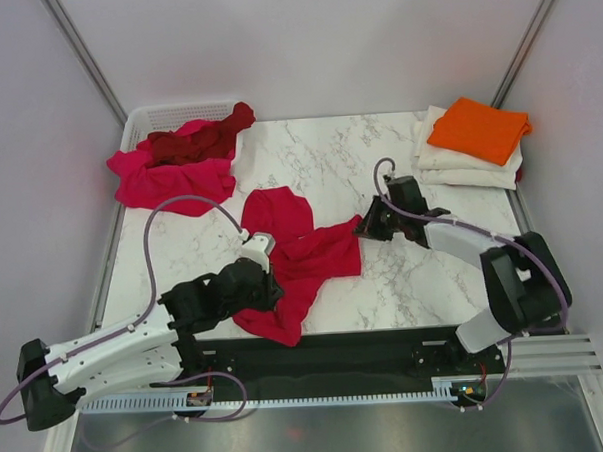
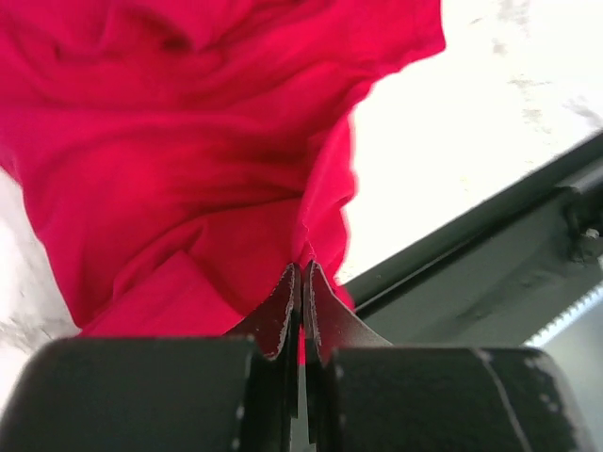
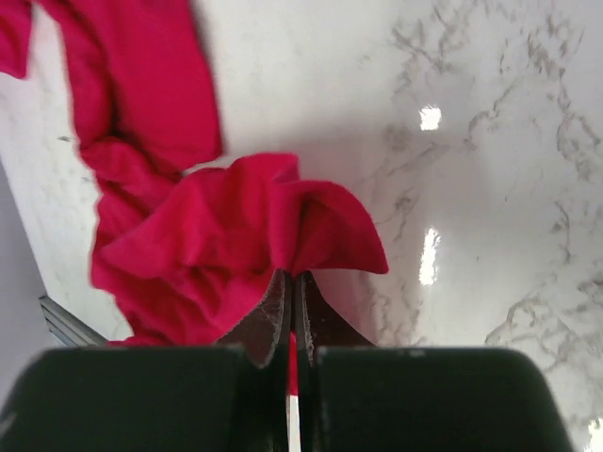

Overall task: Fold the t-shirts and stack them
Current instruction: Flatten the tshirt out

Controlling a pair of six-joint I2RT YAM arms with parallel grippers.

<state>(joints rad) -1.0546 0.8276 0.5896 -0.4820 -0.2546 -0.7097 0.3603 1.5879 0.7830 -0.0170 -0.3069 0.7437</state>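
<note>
A crumpled crimson red t-shirt [image 1: 298,258] lies on the marble table between my arms. My left gripper [image 1: 269,292] is shut on its near left edge; the wrist view shows cloth [image 2: 207,179] pinched between the jaws [image 2: 303,273]. My right gripper [image 1: 365,228] is shut on its right edge, with cloth [image 3: 217,226] bunched at the jaws [image 3: 292,278]. A magenta-pink t-shirt [image 1: 174,179] and a dark maroon t-shirt [image 1: 200,138] hang over the basket at the back left. A folded orange t-shirt [image 1: 480,130] lies on folded cream-white t-shirts [image 1: 461,165] at the back right.
The white plastic basket [image 1: 149,118] stands at the back left corner. A black rail [image 1: 327,350] runs along the table's near edge. Bare marble [image 1: 329,160] lies between the basket and the folded stack. Grey walls close in on both sides.
</note>
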